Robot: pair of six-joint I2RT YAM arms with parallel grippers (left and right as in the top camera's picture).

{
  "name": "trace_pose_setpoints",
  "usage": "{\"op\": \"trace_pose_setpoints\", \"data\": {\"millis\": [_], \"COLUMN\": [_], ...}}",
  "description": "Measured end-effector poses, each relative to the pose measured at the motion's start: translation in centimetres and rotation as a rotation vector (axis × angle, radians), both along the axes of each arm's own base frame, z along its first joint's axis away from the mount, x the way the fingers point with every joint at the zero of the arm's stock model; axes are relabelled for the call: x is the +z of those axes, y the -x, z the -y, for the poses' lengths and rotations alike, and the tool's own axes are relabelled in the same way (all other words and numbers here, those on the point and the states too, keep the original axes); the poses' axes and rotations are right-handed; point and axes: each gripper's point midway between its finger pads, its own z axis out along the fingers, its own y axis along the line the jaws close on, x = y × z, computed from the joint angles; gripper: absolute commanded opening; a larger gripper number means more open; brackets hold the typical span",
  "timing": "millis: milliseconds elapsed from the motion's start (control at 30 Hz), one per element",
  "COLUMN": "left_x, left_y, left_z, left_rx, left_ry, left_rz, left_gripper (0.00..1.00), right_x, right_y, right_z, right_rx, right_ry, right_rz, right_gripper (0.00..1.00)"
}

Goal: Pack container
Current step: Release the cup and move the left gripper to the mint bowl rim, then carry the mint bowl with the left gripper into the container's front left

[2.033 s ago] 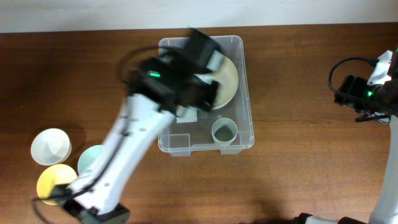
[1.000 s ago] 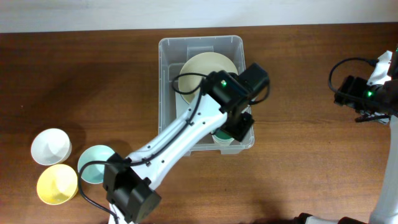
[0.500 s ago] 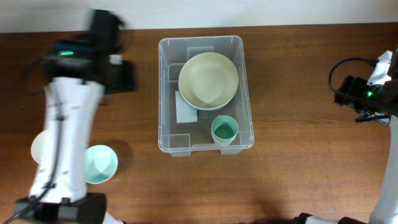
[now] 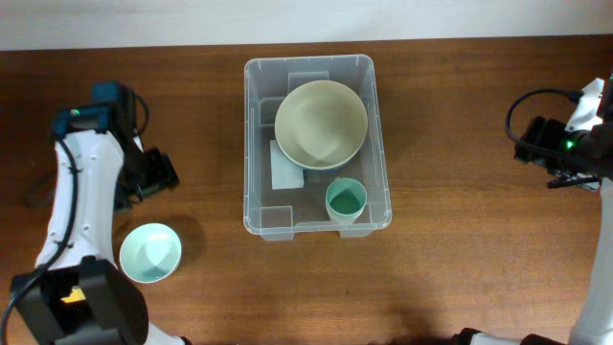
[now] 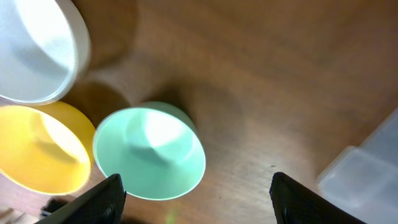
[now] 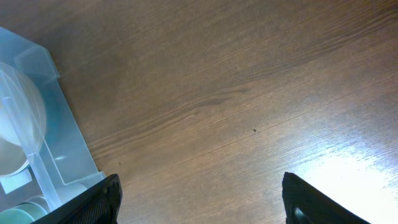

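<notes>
On the table (image 4: 460,144), container (image 4: 252,134) mouth-up, long axis near-to-far; left hand (image 5: 196,186), right hand (image 6: 200,186) both spread.

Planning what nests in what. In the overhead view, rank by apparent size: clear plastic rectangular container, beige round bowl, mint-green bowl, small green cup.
1. clear plastic rectangular container
2. beige round bowl
3. mint-green bowl
4. small green cup

You have a dark brown wooden table (image 4: 479,268) under bright light; the pale strip (image 4: 144,21) along its far edge is probably a wall.
</notes>
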Motion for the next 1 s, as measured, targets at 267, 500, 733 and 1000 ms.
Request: {"op": "trace_pose_setpoints", "data": {"millis": [267, 500, 733, 1000], "left_x": [-6.4, -9.1, -11.8, -12.1], "left_y": [4.3, 5.8, 6.6, 5.9], "left_z": [1.0, 1.1, 1.1, 0.9], "left_rx": [0.028, 0.046, 0.051, 0.052], "left_ry": [0.038, 0.037, 0.027, 0.019], "left_rz": [-0.146, -0.168, -0.156, -0.121], "left_gripper": [0.77, 0.76, 0.47, 0.01], "right_x": [0.0, 0.0, 0.0, 0.0], "right_y": [0.0, 0.0, 0.0, 0.0], "right_z": [0.0, 0.0, 0.0, 0.0], "right_rx": [0.000, 0.000, 0.000, 0.000], "right_ry": [0.000, 0.000, 0.000, 0.000], "right_rz": [0.000, 0.000, 0.000, -0.001], "right_gripper": [0.78, 0.78, 0.78, 0.78]}}
